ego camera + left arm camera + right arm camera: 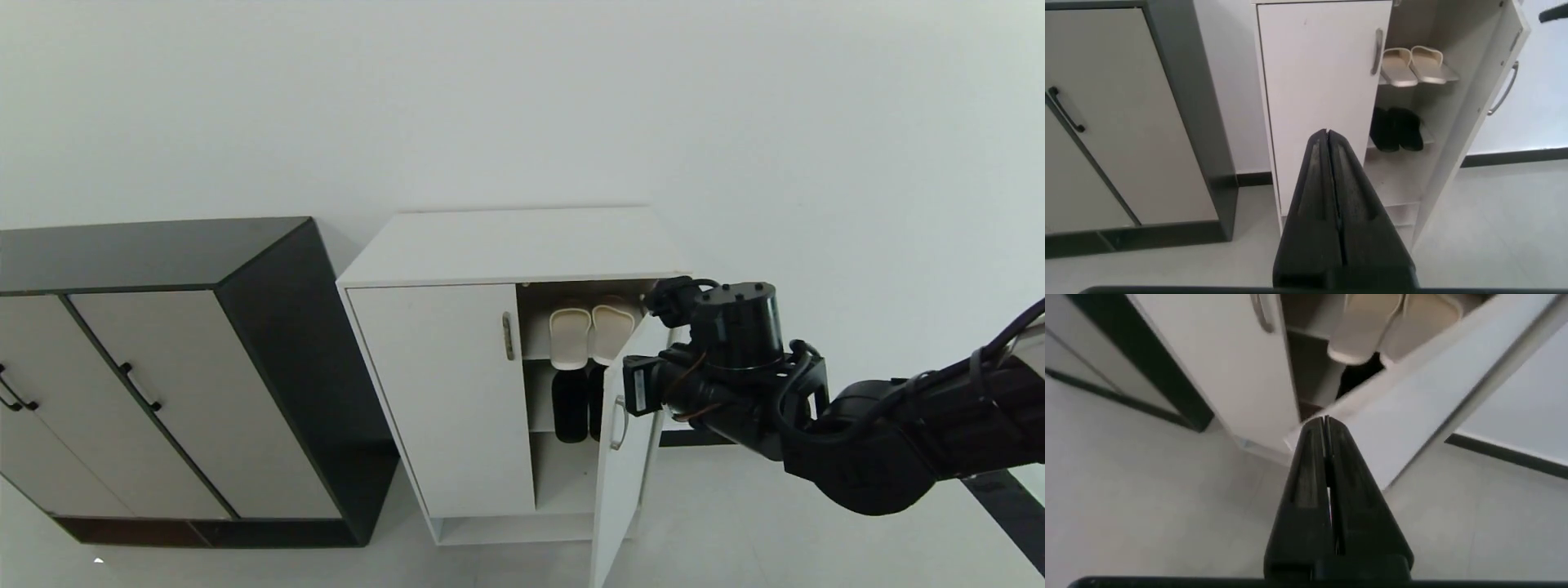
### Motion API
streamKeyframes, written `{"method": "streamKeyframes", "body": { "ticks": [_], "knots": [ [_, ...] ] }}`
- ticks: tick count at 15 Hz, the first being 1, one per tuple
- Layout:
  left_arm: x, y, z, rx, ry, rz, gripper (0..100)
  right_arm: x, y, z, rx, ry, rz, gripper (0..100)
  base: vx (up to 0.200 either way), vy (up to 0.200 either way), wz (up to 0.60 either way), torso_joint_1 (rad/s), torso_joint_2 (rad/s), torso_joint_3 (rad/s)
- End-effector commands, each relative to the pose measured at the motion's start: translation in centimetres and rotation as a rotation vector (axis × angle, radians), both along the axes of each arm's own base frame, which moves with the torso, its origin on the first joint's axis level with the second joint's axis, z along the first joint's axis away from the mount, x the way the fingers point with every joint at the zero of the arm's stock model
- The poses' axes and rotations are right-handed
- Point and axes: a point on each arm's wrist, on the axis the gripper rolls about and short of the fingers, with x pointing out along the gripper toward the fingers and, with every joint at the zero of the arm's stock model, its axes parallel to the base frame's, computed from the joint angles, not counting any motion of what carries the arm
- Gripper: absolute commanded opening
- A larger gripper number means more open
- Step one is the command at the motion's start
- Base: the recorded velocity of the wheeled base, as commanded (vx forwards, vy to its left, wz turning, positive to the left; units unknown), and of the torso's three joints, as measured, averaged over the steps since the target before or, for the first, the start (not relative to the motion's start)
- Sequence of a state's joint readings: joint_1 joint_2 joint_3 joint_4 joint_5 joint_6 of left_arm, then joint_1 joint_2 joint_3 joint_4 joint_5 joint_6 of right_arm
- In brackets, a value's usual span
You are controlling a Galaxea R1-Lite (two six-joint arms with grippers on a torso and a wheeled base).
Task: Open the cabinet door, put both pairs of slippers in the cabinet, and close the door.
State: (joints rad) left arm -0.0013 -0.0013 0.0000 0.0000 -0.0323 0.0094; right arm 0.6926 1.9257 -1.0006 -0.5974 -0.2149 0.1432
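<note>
— Two cabinets along the white wall (522, 98)?
— Two. A dark cabinet (277, 343) with three pale doors fills the lower left of the head view. The white cabinet (506, 245) stands just beside it at centre, on a pale floor (735, 531).
— What stands in the way?
— The right door (624, 490), half open, juts toward lower centre and cuts across the opening, hiding the right edge of the shelves. The left door (445, 392) is shut. The right arm (882, 449) lies across the right of the frame, its wrist just beside the open door's upper outer side.
— And the slippers?
— Two pairs, four slippers, all inside. The beige slippers (589, 331) lie side by side on the top shelf (532, 357), long axis front to back. Their toes point toward the cabinet's back, their heels at the shelf's front edge. The black slippers (575, 404) sit on the middle shelf (540, 430) directly below, long axis also front to back; which end faces out cannot be told.
— The jaws?
— The right gripper (1327, 429) has its jaws pressed together, holding nothing, tip close to the open door's edge; contact cannot be told. The left gripper (1327, 143) is likewise closed and empty, well back from the cabinet, facing its shut door.
</note>
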Motion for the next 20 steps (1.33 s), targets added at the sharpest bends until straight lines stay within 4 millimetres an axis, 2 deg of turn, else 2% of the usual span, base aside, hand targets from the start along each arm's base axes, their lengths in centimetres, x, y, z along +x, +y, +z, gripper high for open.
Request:
{"method": "streamKeyframes", "body": {
  "ticks": [1, 4, 6, 8, 10, 16, 20],
  "knots": [
    [0.0, 0.0, 0.0, 0.000, 0.001, 0.000, 0, -0.7, -2.0, -1.0, -0.008, 0.045, 0.048, 0, 0.000, 0.000, 0.00, 0.000, 0.00, 0.000],
    [0.0, 0.0, 0.0, 0.000, 0.001, -0.002, 0, -1.0, -3.5, -2.7, -0.019, 0.032, 0.056, 0, 0.000, 0.000, 0.00, 0.000, 0.00, 0.000],
    [0.0, 0.0, 0.0, 0.006, 0.001, -0.003, 0, -1.1, -4.0, -3.3, -0.036, 0.046, 0.054, 0, 0.200, 0.000, 0.00, 0.002, 0.00, 0.002],
    [0.0, 0.0, 0.0, 0.006, 0.001, -0.003, 0, -1.2, -4.4, -3.5, -0.037, 0.058, 0.053, 0, 0.200, 0.000, 0.00, -0.007, 0.00, 0.012],
    [0.0, 0.0, 0.0, 0.006, 0.001, -0.003, 0, -1.3, -4.5, -3.8, -0.043, 0.067, 0.051, 0, 0.000, 0.000, 0.00, 0.000, 0.00, 0.000],
    [0.0, 0.0, 0.0, 0.004, 0.001, -0.003, 0, -1.0, -4.3, -3.8, -0.036, 0.055, 0.051, 0, 0.000, 0.000, 0.00, 0.000, 0.00, 0.000],
    [0.0, 0.0, 0.0, 0.004, 0.001, -0.002, 0, 0.5, -3.3, -4.0, -0.025, 0.040, 0.051, 0, 0.000, 0.000, 0.00, 0.000, 0.00, 0.000]
  ]
}}
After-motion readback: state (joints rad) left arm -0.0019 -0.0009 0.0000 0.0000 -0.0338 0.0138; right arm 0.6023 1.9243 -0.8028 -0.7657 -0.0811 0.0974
